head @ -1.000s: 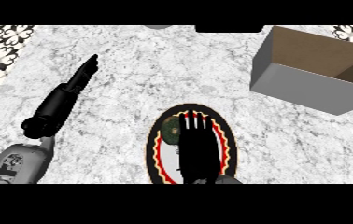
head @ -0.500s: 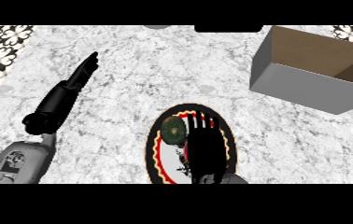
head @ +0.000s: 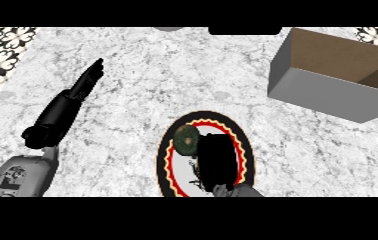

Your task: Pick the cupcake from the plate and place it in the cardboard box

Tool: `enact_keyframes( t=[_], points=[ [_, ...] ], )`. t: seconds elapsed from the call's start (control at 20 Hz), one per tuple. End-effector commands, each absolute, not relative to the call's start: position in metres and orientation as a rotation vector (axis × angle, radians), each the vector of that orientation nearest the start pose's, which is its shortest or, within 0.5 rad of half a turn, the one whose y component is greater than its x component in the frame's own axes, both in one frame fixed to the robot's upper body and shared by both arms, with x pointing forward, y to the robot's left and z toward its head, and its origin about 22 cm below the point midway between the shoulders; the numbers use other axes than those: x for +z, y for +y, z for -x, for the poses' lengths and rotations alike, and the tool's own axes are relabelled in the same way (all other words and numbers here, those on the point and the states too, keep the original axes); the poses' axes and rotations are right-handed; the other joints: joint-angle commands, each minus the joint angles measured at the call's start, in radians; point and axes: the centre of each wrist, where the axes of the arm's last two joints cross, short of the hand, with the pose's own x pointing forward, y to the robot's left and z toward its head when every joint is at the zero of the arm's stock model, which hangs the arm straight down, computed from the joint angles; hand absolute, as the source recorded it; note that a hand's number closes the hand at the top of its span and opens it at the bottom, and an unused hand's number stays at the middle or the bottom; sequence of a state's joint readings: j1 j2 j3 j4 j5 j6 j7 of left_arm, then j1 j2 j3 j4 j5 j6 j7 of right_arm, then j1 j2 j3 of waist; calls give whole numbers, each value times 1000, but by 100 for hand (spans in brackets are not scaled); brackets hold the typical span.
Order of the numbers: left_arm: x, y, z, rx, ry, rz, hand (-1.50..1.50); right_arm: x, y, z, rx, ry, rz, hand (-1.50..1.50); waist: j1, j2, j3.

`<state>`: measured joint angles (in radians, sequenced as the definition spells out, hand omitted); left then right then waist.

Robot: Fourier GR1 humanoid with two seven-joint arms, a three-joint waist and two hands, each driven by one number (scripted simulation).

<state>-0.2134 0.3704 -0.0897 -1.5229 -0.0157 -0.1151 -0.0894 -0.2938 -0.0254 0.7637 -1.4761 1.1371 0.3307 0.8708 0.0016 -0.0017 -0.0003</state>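
The cardboard box (head: 325, 76) stands open and empty-looking at the counter's far right corner, well apart from the plate (head: 171, 154) at the near edge, so the carry and the placing are both left to do. The cupcake (head: 186, 139) sits on the plate's far left part, with the right hand (head: 216, 156) just beside it, fingers curled, though whether they grip it I cannot tell. The left hand (head: 74, 96) rests with straight fingers, holding nothing, toward the left edge of the grey marbled counter (head: 192, 74).
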Motion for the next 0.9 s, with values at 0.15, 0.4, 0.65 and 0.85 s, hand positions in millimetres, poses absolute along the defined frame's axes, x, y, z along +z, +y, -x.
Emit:
enact_keyframes(
  t=[0.15,0.4,0.65,0.85],
  points=[
    [67,269,-288,-547,-1754,-109,0,34,-60,-211,1686,-1276,701,150,6,0,2],
    [58,263,-290,-526,-1736,-76,0,45,-87,-200,1896,-1607,327,150,3,5,3],
    [60,279,-288,-524,-1739,-93,0,66,-129,-202,1834,-1888,324,150,-7,1,1],
    [57,283,-275,-533,-1745,-116,0,128,-147,-205,1794,-2055,452,150,-3,-3,0]
  ],
)
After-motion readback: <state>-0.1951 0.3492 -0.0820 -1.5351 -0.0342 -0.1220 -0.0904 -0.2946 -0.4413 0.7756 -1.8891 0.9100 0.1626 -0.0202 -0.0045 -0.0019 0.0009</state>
